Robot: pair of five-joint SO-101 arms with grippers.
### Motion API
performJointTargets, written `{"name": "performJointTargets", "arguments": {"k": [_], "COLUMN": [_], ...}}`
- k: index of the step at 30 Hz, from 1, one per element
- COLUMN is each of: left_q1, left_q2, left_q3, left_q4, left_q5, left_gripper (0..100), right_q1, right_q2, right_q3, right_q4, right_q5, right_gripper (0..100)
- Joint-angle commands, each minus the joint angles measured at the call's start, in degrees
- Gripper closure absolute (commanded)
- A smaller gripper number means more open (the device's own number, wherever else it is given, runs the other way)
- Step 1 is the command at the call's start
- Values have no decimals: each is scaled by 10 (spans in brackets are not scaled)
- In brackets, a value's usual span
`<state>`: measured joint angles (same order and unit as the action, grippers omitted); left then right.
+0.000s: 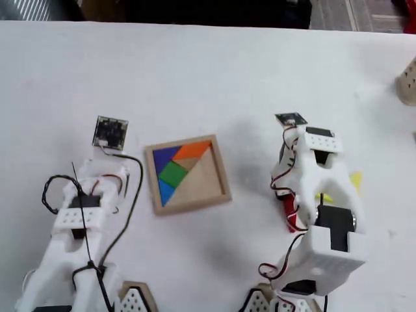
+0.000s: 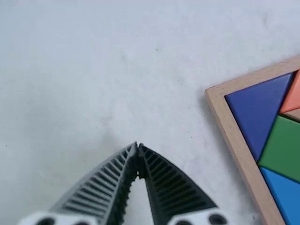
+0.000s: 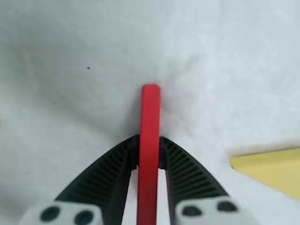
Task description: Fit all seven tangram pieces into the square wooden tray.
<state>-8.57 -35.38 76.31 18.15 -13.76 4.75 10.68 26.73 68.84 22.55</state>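
Observation:
The square wooden tray [image 1: 223, 174] lies mid-table holding dark blue [image 1: 163, 156], orange [image 1: 192, 151], green [image 1: 173, 173] and light blue [image 1: 166, 191] pieces; the rest of its floor is bare wood. My right gripper [image 3: 149, 146] is shut on a red piece [image 3: 150, 136] held on edge above the table, right of the tray. A yellow piece [image 3: 274, 168] lies flat beside it, partly hidden under the right arm [image 1: 355, 180]. My left gripper [image 2: 138, 151] is shut and empty, hanging over bare table just off the tray's corner [image 2: 216, 101].
A small dark circuit board [image 1: 110, 132] with a cable lies left of the tray, another [image 1: 290, 119] sits behind the right arm. A perforated wooden object [image 1: 407, 82] stands at the right edge. The far half of the white table is open.

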Motion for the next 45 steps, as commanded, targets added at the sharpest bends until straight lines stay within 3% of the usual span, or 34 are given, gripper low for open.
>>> {"name": "performJointTargets", "arguments": {"k": [1,12,20,25,32,45], "left_q1": [5,-17,-23,-20,-11,3], "left_q2": [-14,-14,-14,-18,-19,-19], "left_q3": [-10,-12,-10,3,8,9], "left_q4": [-12,-24,-35,-36,-36,-36], "left_q5": [-4,-1,-1,-4,-4,-5], "left_gripper": [976,976,976,976,976,976], "right_q1": [3,-17,-185,-266,-279,-317], "right_q2": [0,-50,-82,-16,143,294], "right_q3": [-1,-92,-199,-287,-428,-567], "right_q4": [0,101,167,167,167,197], "right_q5": [-3,-53,-137,-202,-266,-272], "right_gripper": [981,981,981,981,981,979]}}
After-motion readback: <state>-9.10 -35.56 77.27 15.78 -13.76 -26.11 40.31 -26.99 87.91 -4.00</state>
